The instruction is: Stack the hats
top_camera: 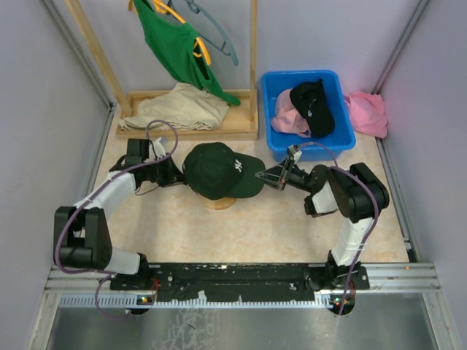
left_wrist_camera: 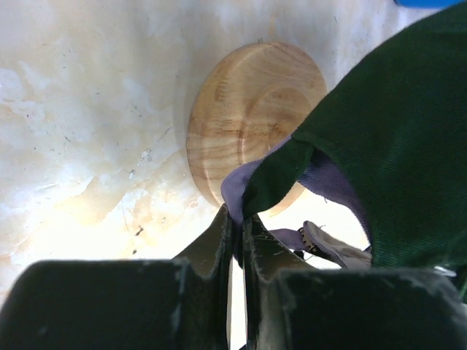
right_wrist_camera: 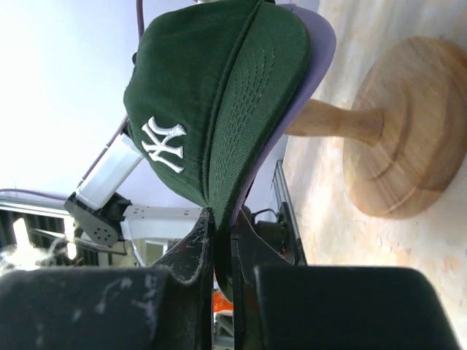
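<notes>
A dark green cap with a white logo (top_camera: 219,169) sits over a lavender cap on a wooden stand (top_camera: 219,202) at mid-table. My left gripper (top_camera: 177,173) is shut on the caps' rear edge. The left wrist view shows the dark fabric (left_wrist_camera: 394,146) and lavender fabric (left_wrist_camera: 241,186) pinched in the left gripper (left_wrist_camera: 238,219). My right gripper (top_camera: 261,176) is shut on the brims. The right wrist view shows the dark cap (right_wrist_camera: 204,95) and lavender brim (right_wrist_camera: 310,80) held in the right gripper (right_wrist_camera: 221,219). A pink cap (top_camera: 286,117) and a black cap (top_camera: 314,108) lie in the blue bin (top_camera: 343,138).
A bright pink cloth (top_camera: 368,113) lies right of the bin. A green shirt (top_camera: 175,44) hangs on a wooden rack at the back, with a beige cloth (top_camera: 179,108) on its base. The stand's round base shows in both wrist views (left_wrist_camera: 248,109) (right_wrist_camera: 408,131).
</notes>
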